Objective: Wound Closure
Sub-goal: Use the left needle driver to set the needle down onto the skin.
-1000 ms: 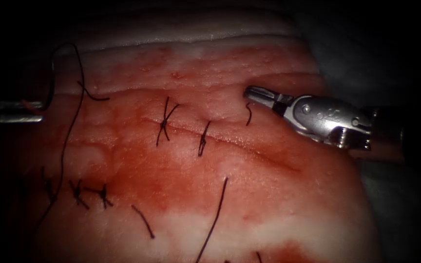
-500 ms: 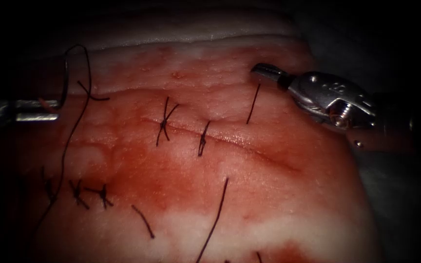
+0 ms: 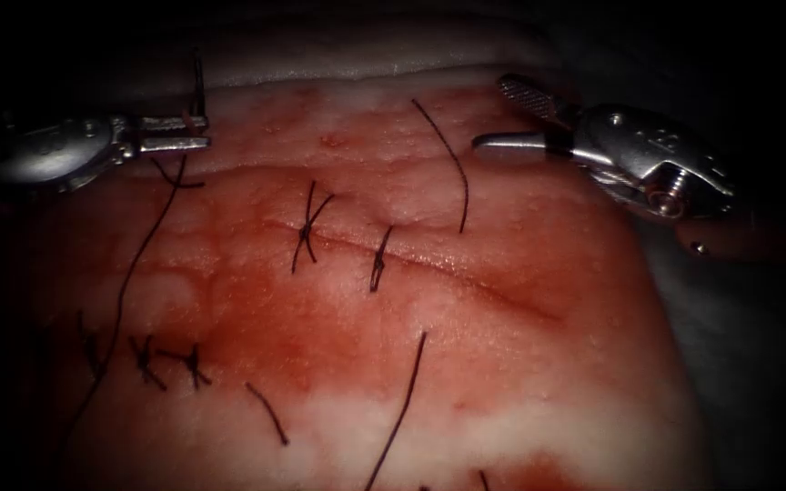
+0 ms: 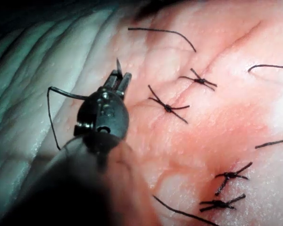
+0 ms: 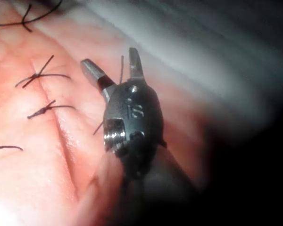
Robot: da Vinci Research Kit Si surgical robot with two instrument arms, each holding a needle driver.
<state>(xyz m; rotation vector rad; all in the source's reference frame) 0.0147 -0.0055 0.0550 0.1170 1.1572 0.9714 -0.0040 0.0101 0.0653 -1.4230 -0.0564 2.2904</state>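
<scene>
I have the left tool [image 3: 195, 133] at the upper left of the endoscope frame, its jaws clamped on the needle [image 3: 198, 84]. The needle stands upright between the jaws, its dark tip poking above them, clear of the tissue [image 3: 466, 364]. The left wrist view shows the same grip, the needle [image 4: 118, 67] rising just past the closed jaws of the left tool [image 4: 121, 81]. The thread [image 3: 125, 291] drops from that tool down the left side of the frame, across the tissue, well left of the cut [image 3: 429, 264].

My right tool [image 3: 502, 114] sits at the upper right with its jaws spread wide and holding nothing; the right wrist view shows the same gaping jaws on the right tool [image 5: 114, 68]. A loose strand of thread [image 3: 452, 164] curves from the upper middle of the frame down to the tissue just above the cut. Two knotted stitches [image 3: 307, 227] cross the cut at centre frame, amid red fluid [image 3: 347, 318].
</scene>
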